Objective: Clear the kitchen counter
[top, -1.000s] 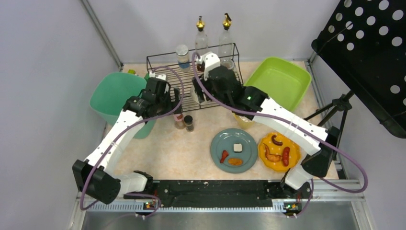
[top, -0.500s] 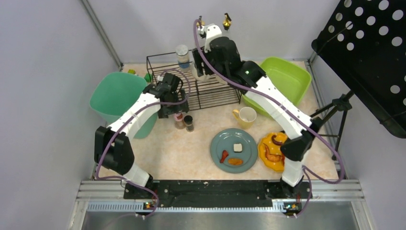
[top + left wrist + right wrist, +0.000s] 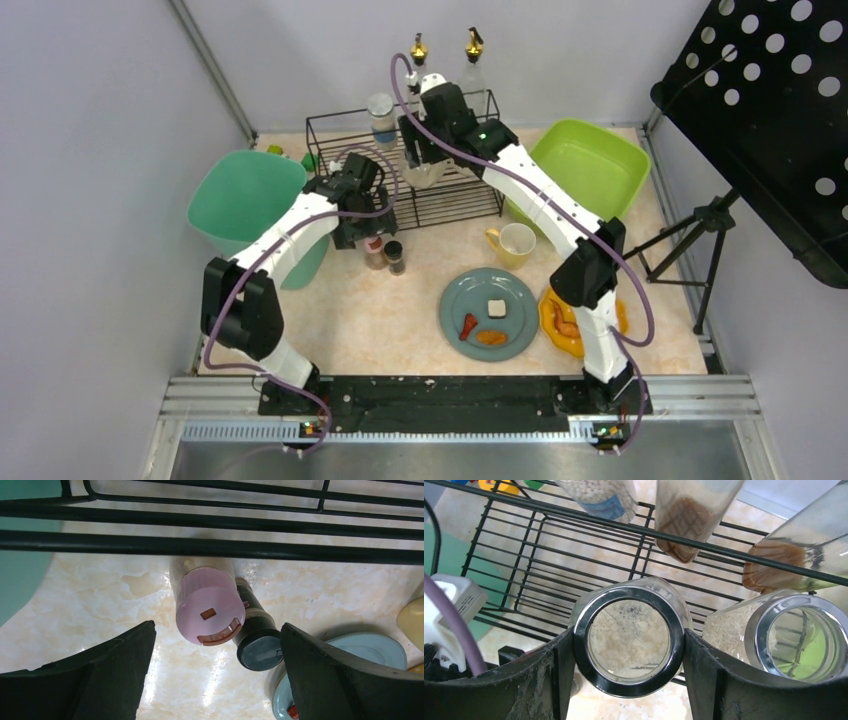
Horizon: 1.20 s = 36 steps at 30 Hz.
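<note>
The kitchen counter (image 3: 400,310) is beige marble-patterned. My right gripper (image 3: 425,172) is shut on a glass jar of pale grains (image 3: 629,640) with a metal-rimmed lid, its fingers (image 3: 549,680) pressed to both sides of the lid. The jar is over the black wire rack (image 3: 460,195); I cannot tell whether it rests there. My left gripper (image 3: 217,630) is open and hangs above a pink-lidded spice bottle (image 3: 210,611) and a dark-lidded one (image 3: 258,650), which stand on the counter by the rack's front edge.
The rack also holds a second grain jar (image 3: 796,640), two oil bottles (image 3: 419,60) and a white-lidded jar (image 3: 381,115). A teal bin (image 3: 245,200) is at the left, a lime-green tub (image 3: 585,165) at the right. A yellow mug (image 3: 515,243), a blue-grey plate (image 3: 455,310) and an orange plate (image 3: 555,325) hold the front.
The right arm stretched out, lifted the jar toward the back, then brought it down over the rack. The left gripper came down above the spice bottles.
</note>
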{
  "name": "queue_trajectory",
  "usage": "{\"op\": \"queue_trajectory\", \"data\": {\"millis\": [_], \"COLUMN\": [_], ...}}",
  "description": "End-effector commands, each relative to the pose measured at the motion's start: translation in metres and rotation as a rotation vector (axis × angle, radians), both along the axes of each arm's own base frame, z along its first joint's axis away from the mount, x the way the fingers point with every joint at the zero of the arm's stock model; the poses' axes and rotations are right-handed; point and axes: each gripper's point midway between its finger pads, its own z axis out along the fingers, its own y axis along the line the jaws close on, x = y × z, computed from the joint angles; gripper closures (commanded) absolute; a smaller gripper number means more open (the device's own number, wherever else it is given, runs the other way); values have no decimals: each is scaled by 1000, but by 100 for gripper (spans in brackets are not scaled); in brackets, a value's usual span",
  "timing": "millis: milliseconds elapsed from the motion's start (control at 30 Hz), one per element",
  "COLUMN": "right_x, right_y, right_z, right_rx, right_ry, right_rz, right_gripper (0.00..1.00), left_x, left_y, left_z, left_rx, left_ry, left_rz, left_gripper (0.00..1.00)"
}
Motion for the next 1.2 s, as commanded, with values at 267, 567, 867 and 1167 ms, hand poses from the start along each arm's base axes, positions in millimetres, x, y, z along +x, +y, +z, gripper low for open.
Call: {"op": "queue_trajectory", "data": {"millis": [267,567,867,1167], "right_x": [28,33,32,26], "right_y": [5,8,4,2], "right_z": [12,-2,-6,22], "right_rx": [125,106,81,126], "right_ry": [-11,6,20,-14], "right_rz": [-15,-19,-30,-14], "right_gripper": [100,100,65,30], "left_x": [10,10,14,14], "left_y": [-8,-4,-4,1], "left_z": [-13,-24,-19,-9], "left_rx": [-21,16,22,44], "left_ry": [8,37,24,9], "left_rz": [19,3,-8,-6], "left_gripper": [3,28,56,100]}}
